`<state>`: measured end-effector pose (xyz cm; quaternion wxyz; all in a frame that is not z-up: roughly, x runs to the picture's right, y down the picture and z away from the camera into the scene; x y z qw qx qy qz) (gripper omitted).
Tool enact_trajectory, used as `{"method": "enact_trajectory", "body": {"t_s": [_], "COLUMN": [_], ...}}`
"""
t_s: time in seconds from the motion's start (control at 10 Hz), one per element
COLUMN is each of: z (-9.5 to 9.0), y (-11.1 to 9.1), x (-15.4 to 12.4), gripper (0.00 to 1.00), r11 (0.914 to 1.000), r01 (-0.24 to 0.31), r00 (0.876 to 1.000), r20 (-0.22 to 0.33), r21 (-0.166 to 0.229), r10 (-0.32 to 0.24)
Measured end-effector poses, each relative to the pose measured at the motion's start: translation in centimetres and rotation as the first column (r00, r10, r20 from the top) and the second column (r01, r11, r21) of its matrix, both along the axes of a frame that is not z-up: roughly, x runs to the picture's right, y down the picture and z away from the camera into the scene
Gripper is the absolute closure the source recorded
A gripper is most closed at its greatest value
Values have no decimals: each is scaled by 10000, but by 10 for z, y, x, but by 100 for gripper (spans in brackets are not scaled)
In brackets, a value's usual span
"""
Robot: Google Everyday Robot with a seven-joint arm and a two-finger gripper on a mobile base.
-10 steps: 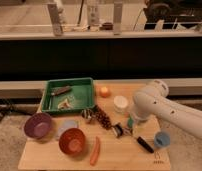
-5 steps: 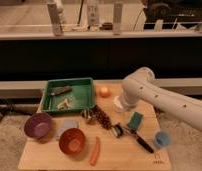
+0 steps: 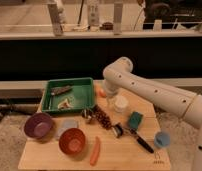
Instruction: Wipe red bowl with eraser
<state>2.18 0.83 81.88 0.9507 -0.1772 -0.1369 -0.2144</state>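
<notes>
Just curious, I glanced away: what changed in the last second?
The arm swung left, carrying its hand from over the teal block to the green tray's right edge. Nothing seems picked up. The eraser in the tray and the red bowl stayed put.

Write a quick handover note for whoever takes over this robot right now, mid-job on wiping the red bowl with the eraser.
Gripper: at the back middle of the table, beside the white cup, away from both job items.
Eraser: lying in the green tray.
Red bowl: near the table's front edge, next to the purple bowl.
Done: nothing yet.
Left: pick up the eraser, wipe the bowl.
</notes>
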Motion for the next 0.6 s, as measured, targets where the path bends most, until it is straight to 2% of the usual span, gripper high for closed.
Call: {"method": "enact_trajectory", "body": {"t_s": [0.3,0.6], "z": [30,67], "y": [-30,-57], "x": [-56,-86], "gripper": [20,20], "r11": [9942,9910], "r01": [880,1041], "r00": [9929,9888], "r20": [744,986], "r21": [614,840], "r10": [-925,-1122]}}
